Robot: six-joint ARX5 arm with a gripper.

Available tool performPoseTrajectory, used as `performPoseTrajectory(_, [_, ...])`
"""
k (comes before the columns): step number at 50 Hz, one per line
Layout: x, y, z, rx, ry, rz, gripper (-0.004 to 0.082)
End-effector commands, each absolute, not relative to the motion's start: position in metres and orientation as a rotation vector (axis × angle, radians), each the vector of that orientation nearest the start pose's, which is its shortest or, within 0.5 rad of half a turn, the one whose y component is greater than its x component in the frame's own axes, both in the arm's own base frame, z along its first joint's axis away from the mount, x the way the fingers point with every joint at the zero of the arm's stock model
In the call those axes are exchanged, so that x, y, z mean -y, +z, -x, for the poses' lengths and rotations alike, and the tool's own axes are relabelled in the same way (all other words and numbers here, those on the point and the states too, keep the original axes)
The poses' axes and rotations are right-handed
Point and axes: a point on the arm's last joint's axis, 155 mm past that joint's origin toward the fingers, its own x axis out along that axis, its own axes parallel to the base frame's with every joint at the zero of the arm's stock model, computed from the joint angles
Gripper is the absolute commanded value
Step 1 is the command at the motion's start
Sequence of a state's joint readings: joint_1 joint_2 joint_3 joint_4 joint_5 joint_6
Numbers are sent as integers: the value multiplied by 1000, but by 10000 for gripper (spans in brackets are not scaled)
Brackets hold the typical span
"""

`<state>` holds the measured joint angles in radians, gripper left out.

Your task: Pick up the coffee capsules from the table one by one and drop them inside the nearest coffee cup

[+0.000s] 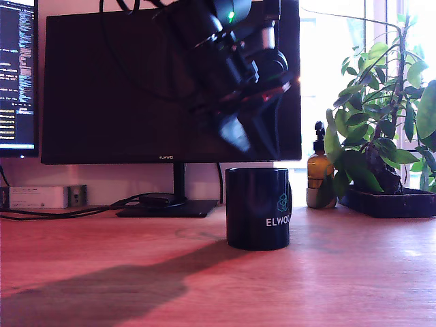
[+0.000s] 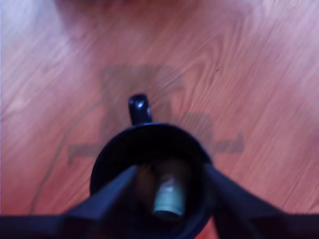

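Wooden table (image 1: 102, 272) bears the mug (image 1: 257, 208) — directly above its mouth the gripper (image 2: 168, 199) has let go of a capsule (image 2: 169, 199).

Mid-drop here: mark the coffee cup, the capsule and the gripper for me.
coffee cup (image 1: 257, 208): exterior view, on its dark front wall.
capsule (image 2: 168, 198): wrist view, on its pale body, in the cup's opening.
gripper (image 2: 169, 186): wrist view, midway between the two dark fingers.

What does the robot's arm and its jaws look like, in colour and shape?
The arm is black and bulky, blurred, with a small green light near its top and dark cables above it. The gripper has two dark, tapered jaws. No markings can be read.
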<state>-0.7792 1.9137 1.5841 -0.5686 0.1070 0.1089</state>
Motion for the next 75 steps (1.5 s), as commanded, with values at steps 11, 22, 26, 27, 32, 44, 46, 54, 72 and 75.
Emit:
performPoseTrajectory(11, [387, 161, -353, -730, -885, -375, -23])
performPoseTrajectory(22, [368, 168, -349, -683, -849, -363, -23])
performPoseTrajectory(26, [355, 169, -348, -669, -833, -354, -23])
performPoseTrajectory(27, [352, 170, -347, -673, -823, -334, -23])
performPoseTrajectory(32, [333, 171, -344, -654, -794, -303, -23])
performPoseTrajectory(44, [269, 168, -340, -625, -691, -229, -23])
performPoseTrajectory(46, [257, 167, -340, -620, -671, -220, -23])
performPoseTrajectory(54, [210, 163, -339, -605, -572, -159, -23])
performPoseTrajectory(72, [129, 164, -322, -533, -421, -68, -23])
performPoseTrajectory(75, [119, 166, -317, -517, -400, -58, -23])
